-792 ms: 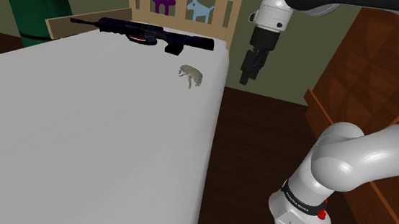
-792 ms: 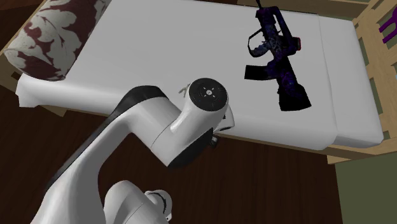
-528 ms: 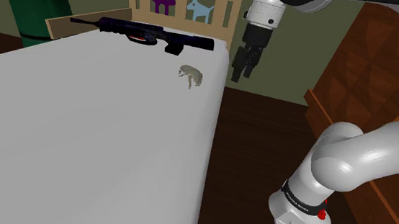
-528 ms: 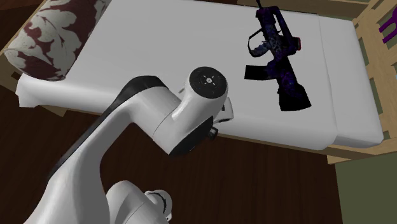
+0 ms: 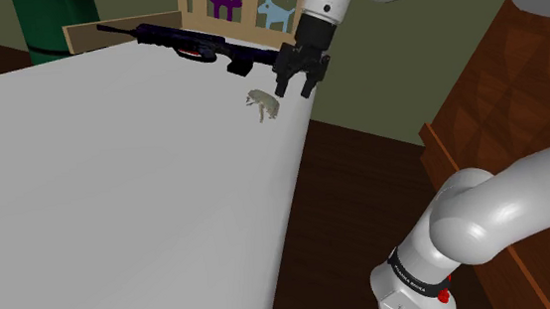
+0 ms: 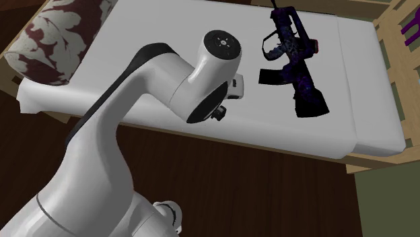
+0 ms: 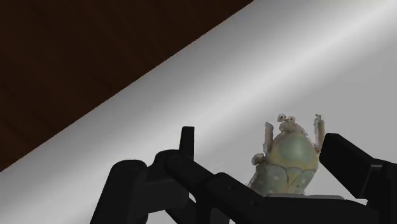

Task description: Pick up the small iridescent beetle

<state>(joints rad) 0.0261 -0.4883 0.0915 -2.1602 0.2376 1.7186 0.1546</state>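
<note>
Both my jaws stood wide apart, holding nothing, as I swung in from over the dark floor (image 5: 366, 202) to the edge of the bed (image 5: 116, 189), just above the small pale beetle (image 5: 263, 105) lying there, so next I could drop down and grab it.

We stretch our white arm (image 5: 472, 226) up and leftward in the shoulder view, black gripper (image 5: 294, 89) pointing down, fingers (image 7: 348, 162) spread apart.

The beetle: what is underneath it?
The beetle sits on a plain white bed top, near its edge. The spot right beneath its body is covered by the beetle itself, so it cannot be seen.
</note>
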